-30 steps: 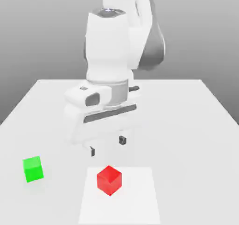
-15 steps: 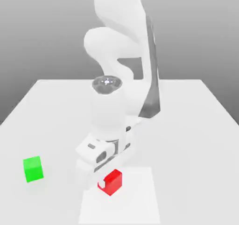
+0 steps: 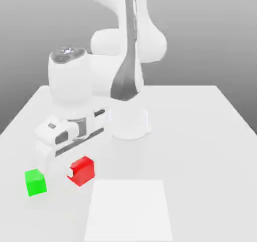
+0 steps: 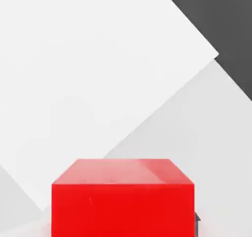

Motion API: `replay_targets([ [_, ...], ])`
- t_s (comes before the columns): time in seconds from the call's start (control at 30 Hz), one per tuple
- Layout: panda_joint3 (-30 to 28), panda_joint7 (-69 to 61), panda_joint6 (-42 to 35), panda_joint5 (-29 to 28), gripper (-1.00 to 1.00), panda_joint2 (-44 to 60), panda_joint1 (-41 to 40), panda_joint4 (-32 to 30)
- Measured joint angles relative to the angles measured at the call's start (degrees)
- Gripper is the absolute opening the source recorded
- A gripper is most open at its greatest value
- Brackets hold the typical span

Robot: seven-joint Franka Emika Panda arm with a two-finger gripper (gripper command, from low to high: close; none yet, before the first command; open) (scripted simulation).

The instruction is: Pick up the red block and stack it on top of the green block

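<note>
While gripper [image 3: 76, 171] grips red block [image 3: 83, 169], green block [image 3: 35, 182] sits beside

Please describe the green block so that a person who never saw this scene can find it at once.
Look at the white table, near its front corner on the exterior view's left. The green block rests there, beside the red block held in the gripper; it is the only green thing.

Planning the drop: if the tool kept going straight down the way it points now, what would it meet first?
Probably the bare table. The tool, shut on the red block, seems beside the green block, though depth is unclear.
</note>
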Motion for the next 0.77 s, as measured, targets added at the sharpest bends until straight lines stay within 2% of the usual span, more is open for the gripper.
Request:
replay_targets([
  [0.17,-3.7,-11.9,-2.5,0.1,-1.0,-0.4,-8.9,2.1],
  [0.33,0.2,-19.2,5.1,7.8,-1.0,8.5,-11.3,2.8],
  [0.37,1.2,-20.4,6.8,9.5,1.0,10.3,-11.9,2.9],
  [0.6,1.5,-20.7,7.2,9.8,1.0,10.7,-12.1,2.9],
  [0.77,0.0,-15.1,-0.7,2.1,1.0,1.8,-12.4,2.5],
])
